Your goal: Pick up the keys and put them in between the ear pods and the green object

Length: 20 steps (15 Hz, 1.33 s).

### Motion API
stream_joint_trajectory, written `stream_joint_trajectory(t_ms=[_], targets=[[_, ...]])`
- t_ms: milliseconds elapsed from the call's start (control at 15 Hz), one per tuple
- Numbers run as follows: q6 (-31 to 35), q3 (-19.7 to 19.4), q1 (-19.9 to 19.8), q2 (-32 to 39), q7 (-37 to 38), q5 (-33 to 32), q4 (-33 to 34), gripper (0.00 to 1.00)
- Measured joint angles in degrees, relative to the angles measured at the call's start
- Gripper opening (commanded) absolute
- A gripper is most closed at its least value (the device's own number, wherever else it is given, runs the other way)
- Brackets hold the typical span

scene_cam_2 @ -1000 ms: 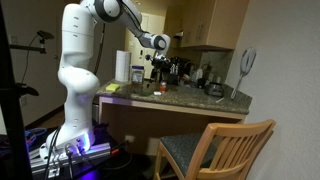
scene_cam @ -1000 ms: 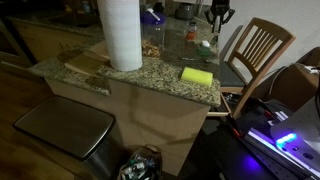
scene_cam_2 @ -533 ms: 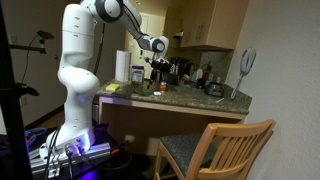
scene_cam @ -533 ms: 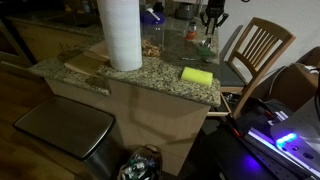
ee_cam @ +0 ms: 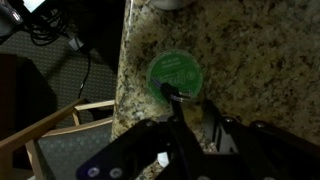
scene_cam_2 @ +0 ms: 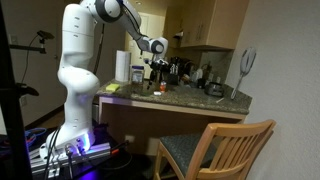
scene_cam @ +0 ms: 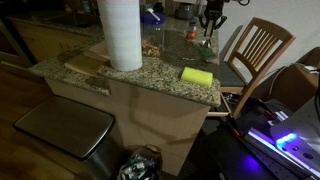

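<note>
Gripper (scene_cam: 210, 22) has shifted slightly sideways over the counter's far end since a second ago; nothing else has moved. Exterior view, nearest: yellow sponge (scene_cam: 197, 75) by the counter edge, paper towel roll (scene_cam: 120, 32) behind it. Wrist view: fingers dark and blurred, so cannot tell if clamped or spread. Thin dark shape at the fingertips, possibly the keys (ee_cam: 170, 95), overlaps the near rim of the green object (ee_cam: 176, 70). Beyond that, white ear pods (ee_cam: 172, 3) on the granite counter (ee_cam: 260, 60).
</note>
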Motion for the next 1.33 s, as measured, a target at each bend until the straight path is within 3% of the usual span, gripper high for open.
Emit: stream_joint_trajectory(t_ms=[267,333,400,467,600,667,733,867,1333], targets=[[1.3,0.0,0.0,0.0,-0.3,0.6,-0.4,0.07],[2.2,0.0,0.0,0.0,-0.5,1.0,-0.6,0.51],[3.0,0.0,0.0,0.0,-0.8,1.2,-0.7,0.52],[3.7,0.0,0.0,0.0,-0.8,1.0,-0.9,0.15],[3.7,0.0,0.0,-0.1,-0.2,-0.7,-1.1,0.12],[3.5,0.0,0.0,-0.1,0.2,-1.8,-1.1,0.05],[3.1,0.0,0.0,-0.2,0.5,-3.0,-1.2,0.48],[2.0,0.0,0.0,-0.2,0.8,-5.0,-1.3,0.46],[2.9,0.0,0.0,-0.5,5.0,-7.5,-1.4,0.93]])
